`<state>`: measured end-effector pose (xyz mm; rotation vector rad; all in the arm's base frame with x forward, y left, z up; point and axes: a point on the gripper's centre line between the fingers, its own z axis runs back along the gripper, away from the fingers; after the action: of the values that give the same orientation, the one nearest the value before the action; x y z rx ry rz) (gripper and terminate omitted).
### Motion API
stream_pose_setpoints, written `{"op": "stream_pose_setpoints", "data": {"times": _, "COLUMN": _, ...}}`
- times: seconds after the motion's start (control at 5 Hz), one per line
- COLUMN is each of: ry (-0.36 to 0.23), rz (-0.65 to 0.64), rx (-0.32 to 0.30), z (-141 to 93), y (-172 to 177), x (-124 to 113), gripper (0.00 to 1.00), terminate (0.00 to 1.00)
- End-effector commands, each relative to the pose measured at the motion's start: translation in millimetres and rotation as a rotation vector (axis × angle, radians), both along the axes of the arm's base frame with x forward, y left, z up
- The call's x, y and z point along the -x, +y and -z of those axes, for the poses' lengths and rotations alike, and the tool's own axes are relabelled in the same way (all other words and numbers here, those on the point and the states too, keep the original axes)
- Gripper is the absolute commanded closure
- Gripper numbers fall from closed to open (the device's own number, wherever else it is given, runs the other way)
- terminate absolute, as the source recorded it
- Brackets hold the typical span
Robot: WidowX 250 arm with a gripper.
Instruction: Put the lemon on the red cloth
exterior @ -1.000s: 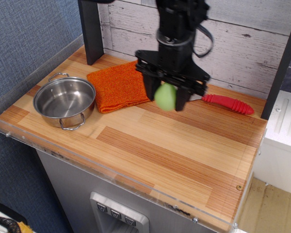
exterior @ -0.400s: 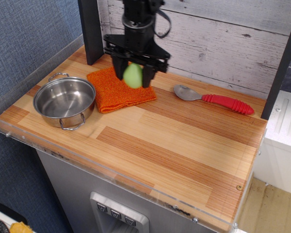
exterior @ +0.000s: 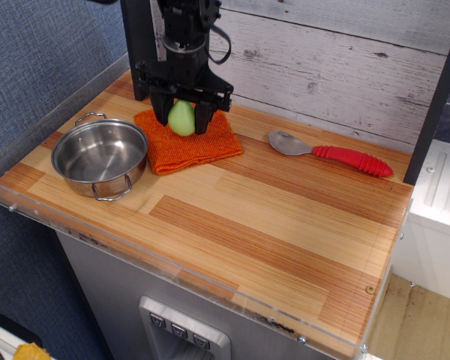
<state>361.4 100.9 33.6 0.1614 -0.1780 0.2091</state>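
Note:
The lemon [exterior: 181,118] is a small yellow-green fruit held between the black fingers of my gripper [exterior: 181,124]. The gripper is shut on it and hangs over the back part of the red cloth [exterior: 191,146], an orange-red ribbed square lying flat on the wooden table. The lemon's lower end is close to the cloth; I cannot tell whether it touches. The gripper hides part of the cloth's back edge.
A steel pot [exterior: 100,156] with two handles stands left of the cloth. A spoon with a red handle [exterior: 330,153] lies to the right near the plank wall. A black post [exterior: 140,45] rises behind the gripper. A clear rim [exterior: 172,259] edges the table front.
The gripper carried the lemon leftward from beside the spoon to above the cloth, then a little further left and lower over the cloth. The spoon bowl is now uncovered.

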Motion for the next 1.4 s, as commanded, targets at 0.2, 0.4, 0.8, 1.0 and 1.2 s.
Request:
{"op": "stream_pose_setpoints", "data": {"times": 0.2, "ry": -0.071, "rz": -0.002, "rx": 0.037, "z": -4, "y": 13, "x": -2, "gripper": 0.0, "terminate": 0.0}}
{"op": "stream_pose_setpoints", "data": {"times": 0.4, "ry": -0.078, "rz": 0.039, "rx": 0.068, "z": -8, "y": 14, "x": -1, "gripper": 0.0, "terminate": 0.0}}
{"op": "stream_pose_setpoints", "data": {"times": 0.8, "ry": -0.08, "rz": 0.027, "rx": 0.056, "z": -35, "y": 16, "x": -1, "gripper": 0.0, "terminate": 0.0}}
{"op": "stream_pose_setpoints", "data": {"times": 1.0, "ry": -0.086, "rz": -0.002, "rx": 0.065, "z": -44, "y": 17, "x": 2, "gripper": 0.0, "terminate": 0.0}}
{"op": "stream_pose_setpoints", "data": {"times": 1.2, "ry": -0.085, "rz": 0.005, "rx": 0.06, "z": -63, "y": 14, "x": 7, "gripper": 0.0, "terminate": 0.0}}
